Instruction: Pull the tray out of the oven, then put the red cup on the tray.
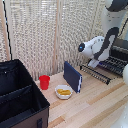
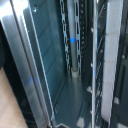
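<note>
Looking at the exterior view, we see the arm reaching toward the oven at the exterior view's right edge. The open glass door, with its dark handle, sticks out of the oven front over the tabletop. We judge that the first step, pulling the tray out, is in hand; how far the tray must still come we cannot say.

The wrist view shows mostly the oven inside at close range: metal walls, a glass-like panel and thin rack bars. The fingers do not show clearly in any view, so we cannot tell if they are wide, narrow or holding the tray.

The red cup stands upright on the tabletop, well apart from the tray, just beside the large black case. A white bowl with yellow pieces is near it, and an upright dark-blue panel stands between the cup and the tray.

The next step, we think, calls for leaving the tray and travelling across to the cup. The path should pass above the blue panel. Beside the cup, the case wall leaves little room on one side; the side toward the bowl is more open.
</note>
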Motion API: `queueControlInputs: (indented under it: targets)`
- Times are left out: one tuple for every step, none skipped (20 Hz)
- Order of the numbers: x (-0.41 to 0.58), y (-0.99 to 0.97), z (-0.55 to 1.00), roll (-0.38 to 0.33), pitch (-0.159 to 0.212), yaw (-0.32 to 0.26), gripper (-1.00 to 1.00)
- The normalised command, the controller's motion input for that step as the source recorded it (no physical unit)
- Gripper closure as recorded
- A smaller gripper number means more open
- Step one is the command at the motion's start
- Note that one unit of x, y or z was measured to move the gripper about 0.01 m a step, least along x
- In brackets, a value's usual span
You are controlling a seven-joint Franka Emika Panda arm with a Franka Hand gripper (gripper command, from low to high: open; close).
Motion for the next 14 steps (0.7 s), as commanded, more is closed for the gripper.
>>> queueControlInputs:
  targets:
    - [0.0, -0.43, 0.09, 0.005, 0.134, 0.101, -1.0]
    - [0.0, -0.44, 0.05, 0.017, 0.144, 0.097, 1.0]
    - [0.0, -0.4, 0.02, 0.044, 0.135, 0.09, 1.0]
    - [0.0, -0.37, 0.02, 0.064, 0.123, 0.079, 1.0]
    - [0.023, -0.33, 0.02, 0.074, 0.111, 0.057, 1.0]
    - [0.02, -0.35, 0.02, 0.083, 0.097, 0.047, 1.0]
    - [0.011, -0.4, 0.05, 0.119, 0.081, 0.044, 1.0]
    - [0.011, -0.36, 0.06, 0.104, 0.064, 0.034, 1.0]
    - [0.0, -0.43, 0.09, 0.134, 0.041, 0.037, 1.0]
    - [0.0, -0.42, 0.11, 0.141, 0.015, 0.028, 1.0]
    - [0.0, -0.36, 0.08, 0.142, 0.002, 0.057, 1.0]
    - [0.0, -0.43, 0.07, 0.206, 0.0, 0.064, 1.0]
    - [0.0, -0.45, 0.06, 0.251, 0.0, 0.061, 1.0]
    - [0.0, -0.42, 0.03, 0.271, 0.0, 0.072, 1.0]
